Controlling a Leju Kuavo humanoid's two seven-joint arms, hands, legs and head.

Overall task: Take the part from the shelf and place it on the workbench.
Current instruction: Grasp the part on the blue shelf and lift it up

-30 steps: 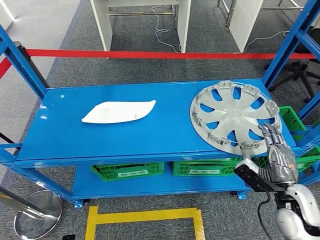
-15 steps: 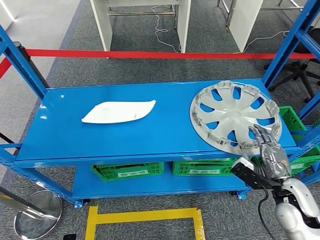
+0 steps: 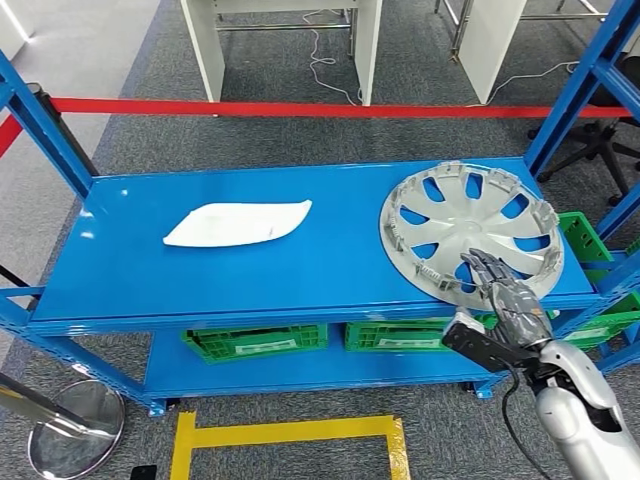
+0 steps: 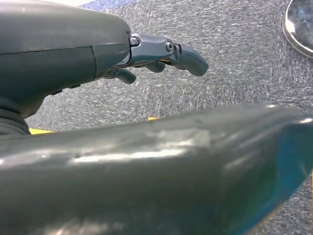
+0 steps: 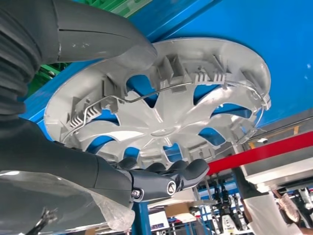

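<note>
Head view first: the right hand (image 3: 507,296) reaches up from the lower right with its fingers spread and extended over the near rim of the round silver plastic wheel cover (image 3: 469,232). It has no hold on the cover. The cover lies flat, inner side up, at the right end of the blue metal shelf (image 3: 226,270). A flat white curved panel (image 3: 238,223) lies well apart from it toward the shelf's left half. Green plastic crates (image 3: 255,340) sit on the tier below, and a red barrier tape (image 3: 302,108) runs behind the shelf.

From the right wrist, the cover's ribs, clips and wire ring (image 5: 162,105) show up close, with the dark fingers (image 5: 173,178) stretched out beside its edge; whether they touch it I cannot tell. The left wrist view shows the left hand (image 4: 162,54) hanging over grey carpet (image 4: 239,63), fingers loosely curled, holding nothing.

Compared with a second ago, the right hand has moved left and further in over the cover; the cover and panel have not shifted.
</note>
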